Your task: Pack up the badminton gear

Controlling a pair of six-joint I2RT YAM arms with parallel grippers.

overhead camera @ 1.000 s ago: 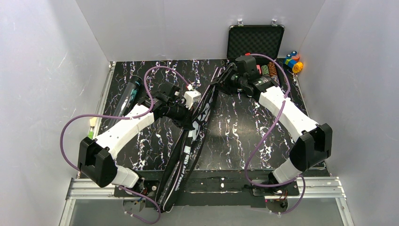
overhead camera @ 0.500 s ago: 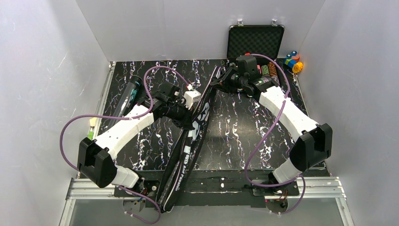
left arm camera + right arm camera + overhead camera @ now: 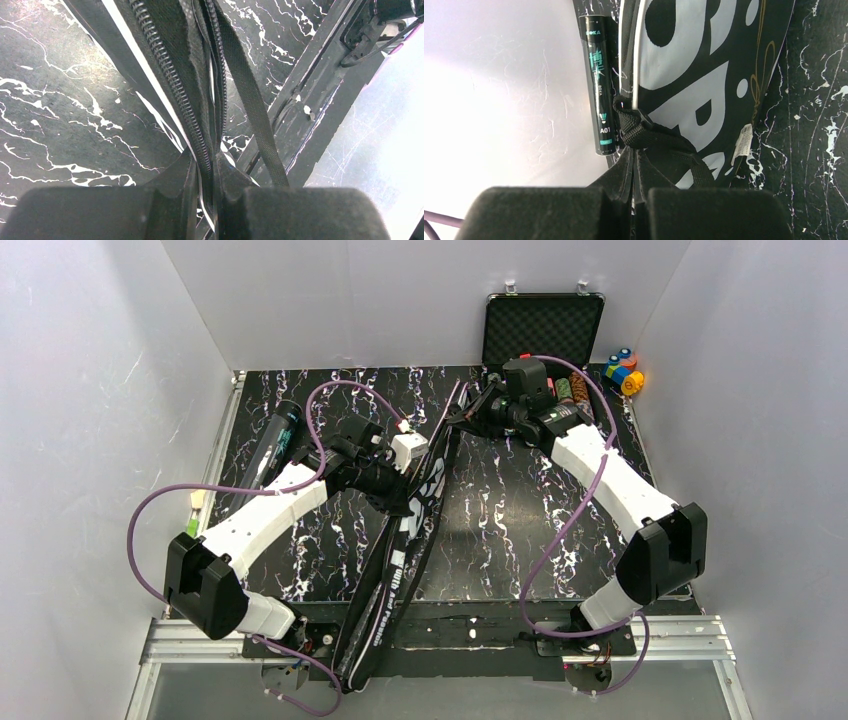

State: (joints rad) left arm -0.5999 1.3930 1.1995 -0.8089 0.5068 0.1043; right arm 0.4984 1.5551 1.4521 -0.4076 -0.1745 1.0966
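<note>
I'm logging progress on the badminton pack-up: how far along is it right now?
Done: unclear, since the SPORT bag hides its contents; only one piece lies loose. In hand: the left pincer is shut on the bag's zipper edge, the right pincer on its strap loop. Left: that piece, the black tube, lies outside the bag, whose zipper looks open.

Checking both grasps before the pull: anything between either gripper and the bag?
Nothing visible. The left gripper is shut directly on the zipper edge of the bag; the right gripper is shut on the strap loop at the bag's far end.
</note>
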